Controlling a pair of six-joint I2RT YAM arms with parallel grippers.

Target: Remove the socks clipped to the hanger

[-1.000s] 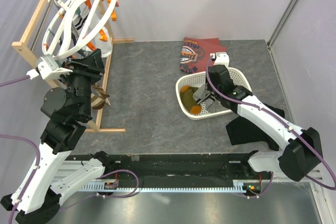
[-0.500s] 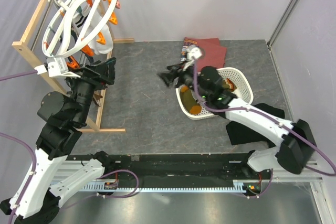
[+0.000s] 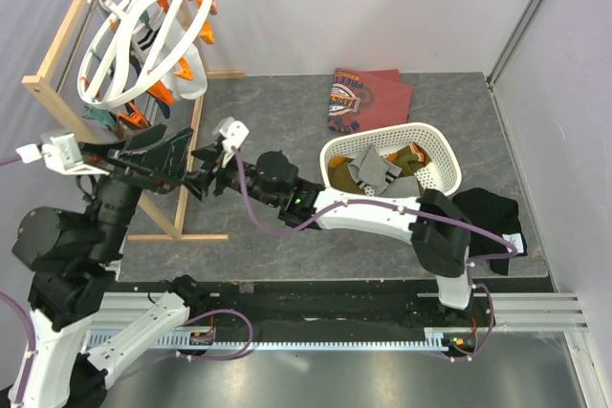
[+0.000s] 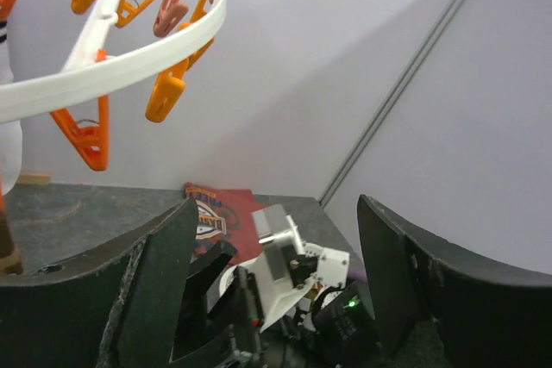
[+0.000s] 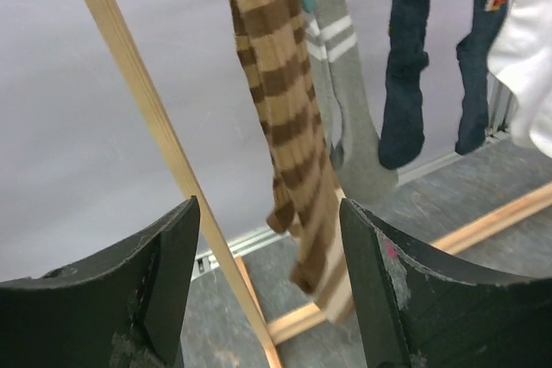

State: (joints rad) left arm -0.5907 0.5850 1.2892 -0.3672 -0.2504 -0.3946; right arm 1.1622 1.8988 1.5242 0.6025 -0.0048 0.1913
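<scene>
Right hand (image 5: pixel 267 213), wide open and empty facing the striped sock (image 5: pixel 280 84) upper centre, could strike the rack post (image 5: pixel 147 101) or the open left hand (image 4: pixel 276 208).

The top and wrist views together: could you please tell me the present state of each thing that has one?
hanger: hooked on the wooden rack, tilted, several clips empty
brown-striped sock: clipped, hanging
grey sock: clipped, hanging
dark sock: clipped, hanging
basket: upright, holding loose socks
left gripper: open, empty
right gripper: open, empty, facing the brown-striped sock
shirt: folded, lying flat
</scene>
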